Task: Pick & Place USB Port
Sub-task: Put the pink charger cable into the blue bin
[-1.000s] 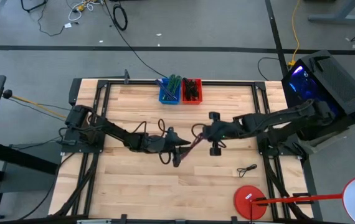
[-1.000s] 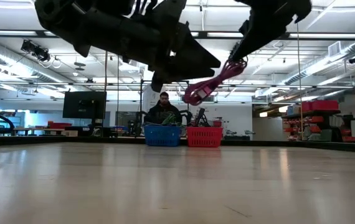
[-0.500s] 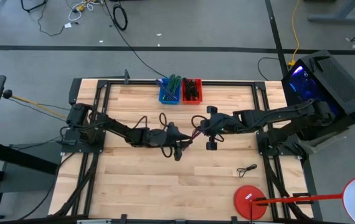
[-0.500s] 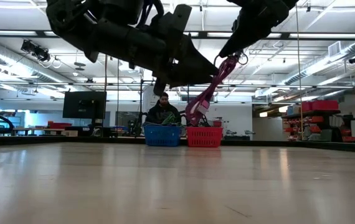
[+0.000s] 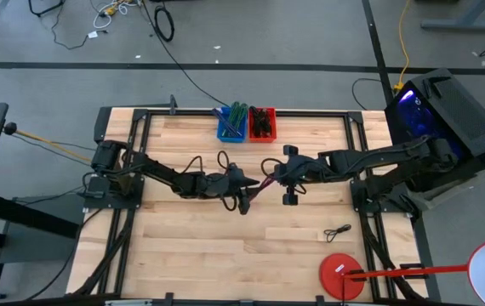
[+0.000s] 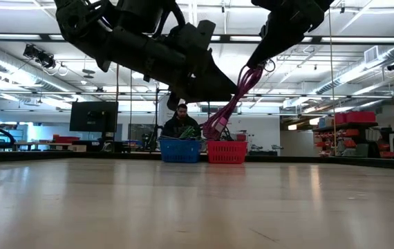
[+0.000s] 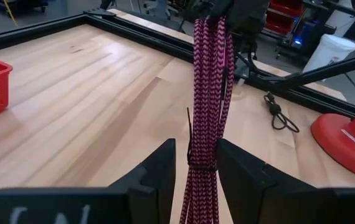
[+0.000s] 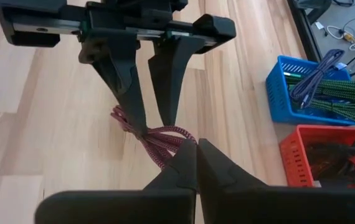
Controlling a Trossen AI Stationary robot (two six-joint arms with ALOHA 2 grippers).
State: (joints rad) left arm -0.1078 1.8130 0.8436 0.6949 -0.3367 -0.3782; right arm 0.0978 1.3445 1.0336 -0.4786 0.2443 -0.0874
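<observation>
Mid-air handover judged to be in hand. The bundled magenta braided USB cable (image 7: 207, 93) was hung above the tabletop (image 5: 183, 246) centre, pinched at its top by the right claw (image 8: 195, 144), which was clamped tight on it. The left claw (image 7: 193, 163) was set narrowly around the bundle's lower part near the tie (contact not confirmable). The left was best closed firmly before any right release. Blue bin (image 5: 231, 127) and red bin (image 5: 262, 124) sat at the far edge.
</observation>
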